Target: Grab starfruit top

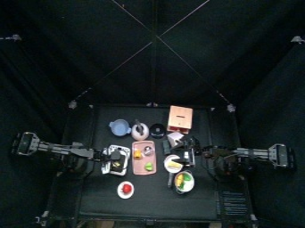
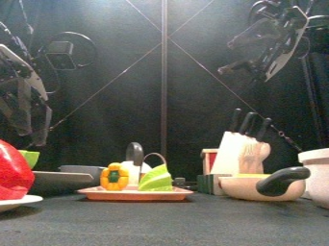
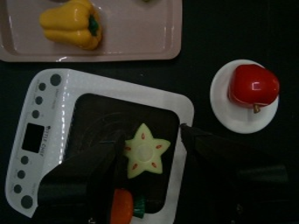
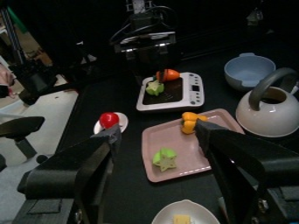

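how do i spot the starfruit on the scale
Find the white scale with the black platform, beside the pink tray. The starfruit lies on that platform: a pale yellow-green five-pointed star chunk, unlike the small red-orange item next to it.

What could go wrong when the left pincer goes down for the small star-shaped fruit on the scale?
The starfruit is a thick chunk that stands up from the scale, and the open left pincer might press the scale or nudge the fruit away. The red-orange item lies close beside it and could get pinched or knocked instead.
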You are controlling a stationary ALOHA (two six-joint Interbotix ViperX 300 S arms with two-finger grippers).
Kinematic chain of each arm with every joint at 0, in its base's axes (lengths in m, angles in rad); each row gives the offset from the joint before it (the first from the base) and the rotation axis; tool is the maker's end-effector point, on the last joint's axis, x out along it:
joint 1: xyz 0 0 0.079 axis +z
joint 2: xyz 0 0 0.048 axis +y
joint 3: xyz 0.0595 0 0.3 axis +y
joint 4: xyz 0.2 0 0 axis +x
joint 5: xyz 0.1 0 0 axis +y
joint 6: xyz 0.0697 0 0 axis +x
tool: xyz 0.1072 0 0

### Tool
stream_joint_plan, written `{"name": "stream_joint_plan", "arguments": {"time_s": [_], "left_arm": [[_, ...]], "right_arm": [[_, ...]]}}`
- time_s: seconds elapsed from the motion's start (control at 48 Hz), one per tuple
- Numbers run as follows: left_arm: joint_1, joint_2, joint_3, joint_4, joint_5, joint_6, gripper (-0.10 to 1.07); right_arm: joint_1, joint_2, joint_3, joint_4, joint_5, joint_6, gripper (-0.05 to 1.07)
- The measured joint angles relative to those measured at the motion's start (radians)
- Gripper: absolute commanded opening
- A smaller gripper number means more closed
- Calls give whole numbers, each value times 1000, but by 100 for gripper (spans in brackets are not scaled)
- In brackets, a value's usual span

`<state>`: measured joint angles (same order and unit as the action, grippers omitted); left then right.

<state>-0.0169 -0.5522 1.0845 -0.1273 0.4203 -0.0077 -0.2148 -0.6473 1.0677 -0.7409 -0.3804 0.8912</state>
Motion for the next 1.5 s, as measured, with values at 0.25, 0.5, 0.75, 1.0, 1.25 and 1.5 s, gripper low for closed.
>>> {"name": "stream_joint_plan", "arguments": {"time_s": [0.25,0.5,0.75,1.0,1.25,1.5], "left_arm": [[0,6,0,0,-81,0,89],[-12,77,0,-20,-333,0,89],[-29,216,-48,-57,-515,6,89],[-34,411,-176,-55,-502,6,89],[-34,557,-310,-52,-434,6,89],[-35,634,-387,-41,-414,8,89]], "right_arm": [[0,12,-8,0,-2,-2,98],[0,17,-6,-2,-2,-2,98],[0,17,-8,0,-2,-2,98],[0,17,-8,2,-2,-2,98],[0,17,-8,2,-2,0,98],[2,17,-8,9,-2,8,98]]}}
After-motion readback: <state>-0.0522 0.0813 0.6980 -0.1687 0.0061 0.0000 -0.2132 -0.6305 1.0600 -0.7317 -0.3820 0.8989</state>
